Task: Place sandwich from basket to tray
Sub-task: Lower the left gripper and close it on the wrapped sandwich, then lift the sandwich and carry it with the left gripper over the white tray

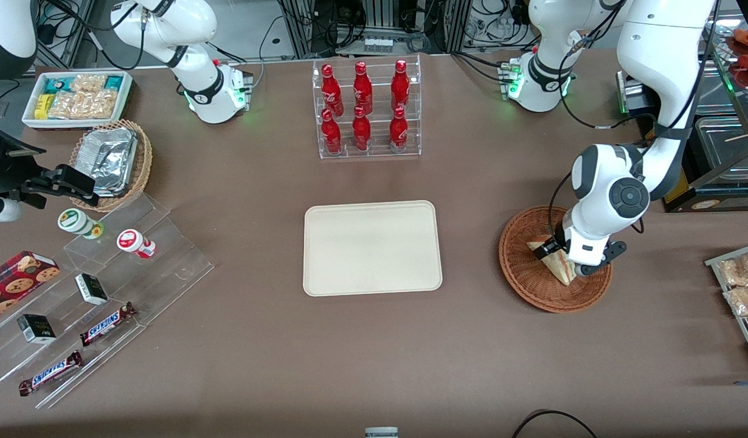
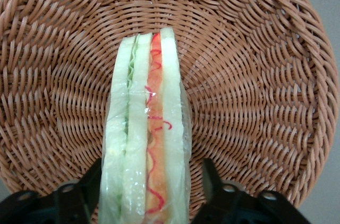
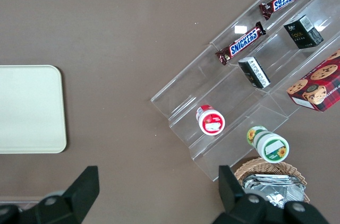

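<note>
With the gripper (image 2: pixel 150 195) open astride the sandwich (image 2: pixel 146 134) in the basket (image 2: pixel 255 75) (film-wrapped, soft), a hard squeeze could crush it, a light one let it slip before the tray (image 1: pixel 372 247)

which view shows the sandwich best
The left wrist view: the sandwich is close up, filling layers plain, standing in the basket between the open gripper fingers. The front view shows it small, partly hidden by the arm. The right wrist view misses it.

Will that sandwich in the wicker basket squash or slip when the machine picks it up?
Probably soft: the sandwich is pale bread layers, so a hard squeeze may dent it. Its clear wrap looks glossy, so it could slip. The gripper straddles it in the basket, fingers open beside its faces.
</note>
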